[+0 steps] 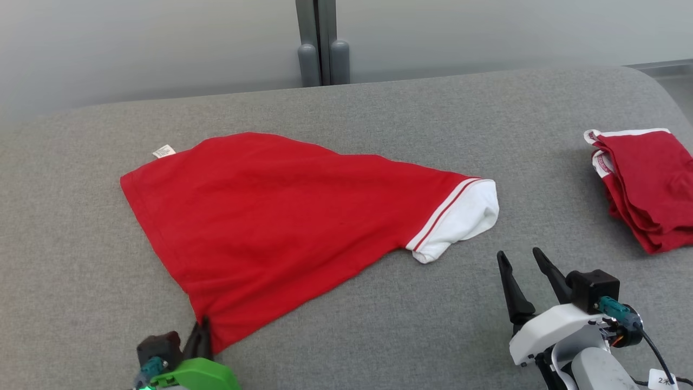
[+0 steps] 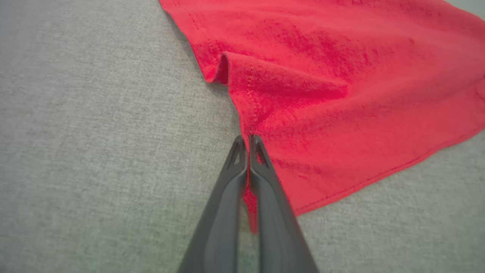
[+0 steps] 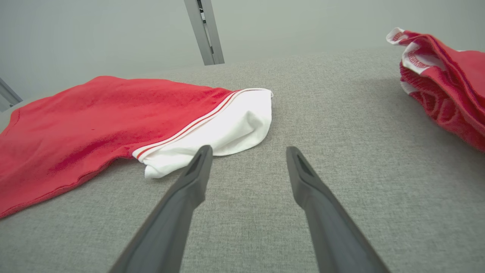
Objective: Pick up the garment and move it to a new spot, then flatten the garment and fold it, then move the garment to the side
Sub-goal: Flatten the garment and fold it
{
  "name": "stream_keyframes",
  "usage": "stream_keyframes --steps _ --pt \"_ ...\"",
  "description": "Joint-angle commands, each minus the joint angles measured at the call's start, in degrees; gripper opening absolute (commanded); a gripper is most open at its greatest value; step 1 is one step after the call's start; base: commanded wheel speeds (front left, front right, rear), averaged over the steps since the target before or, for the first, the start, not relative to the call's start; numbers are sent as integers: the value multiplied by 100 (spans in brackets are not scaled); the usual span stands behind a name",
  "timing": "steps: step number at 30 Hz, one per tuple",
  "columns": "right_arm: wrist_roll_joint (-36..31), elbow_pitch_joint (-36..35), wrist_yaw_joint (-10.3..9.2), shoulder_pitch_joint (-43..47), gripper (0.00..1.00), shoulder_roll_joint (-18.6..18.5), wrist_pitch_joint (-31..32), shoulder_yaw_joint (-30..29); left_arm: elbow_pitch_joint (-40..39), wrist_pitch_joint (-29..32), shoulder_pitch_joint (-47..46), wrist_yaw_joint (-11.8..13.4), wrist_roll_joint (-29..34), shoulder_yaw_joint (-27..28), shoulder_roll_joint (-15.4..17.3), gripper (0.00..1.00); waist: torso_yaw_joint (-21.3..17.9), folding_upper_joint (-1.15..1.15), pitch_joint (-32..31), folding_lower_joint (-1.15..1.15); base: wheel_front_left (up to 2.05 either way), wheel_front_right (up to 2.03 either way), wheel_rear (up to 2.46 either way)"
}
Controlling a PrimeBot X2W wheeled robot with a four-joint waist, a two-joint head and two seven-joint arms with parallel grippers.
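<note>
On the grey fabric surface (image 1: 379,108) before a pale wall (image 1: 135,43), left gripper (image 2: 248,142) pinches the garment (image 1: 260,216); right gripper (image 3: 249,151) gapes.

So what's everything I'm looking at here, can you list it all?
garment: one, red with a white end, spread mid-surface
label: one, white, at the garment's far left corner
folded pile: one, red with white trim, far right
padded surface: one, grey fabric, under everything
post: one, grey, behind the surface
left claw: one, dark with green body, shut on the garment's near corner
right claw: one, dark with white body, open, holding nothing, near the white end
</note>
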Motion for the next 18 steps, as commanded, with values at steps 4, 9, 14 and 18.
stream_keyframes --steps 4,9,14,18 --pt "-44 10 -9 -137 100 -21 1 -27 -148 5 -348 101 285 413 232 0 49 0 77 0 0 0 0" --pt "-98 50 -9 -272 100 -20 1 -38 -17 5 -604 31 543 698 347 0 103 0 163 0 0 0 0" --pt "4 61 -9 -348 100 -20 1 36 -66 5 -577 1 702 860 234 100 199 0 213 0 0 0 0" --pt "142 126 -9 -346 100 -21 1 130 -276 4 -422 -33 810 948 112 100 320 0 221 0 0 0 0"
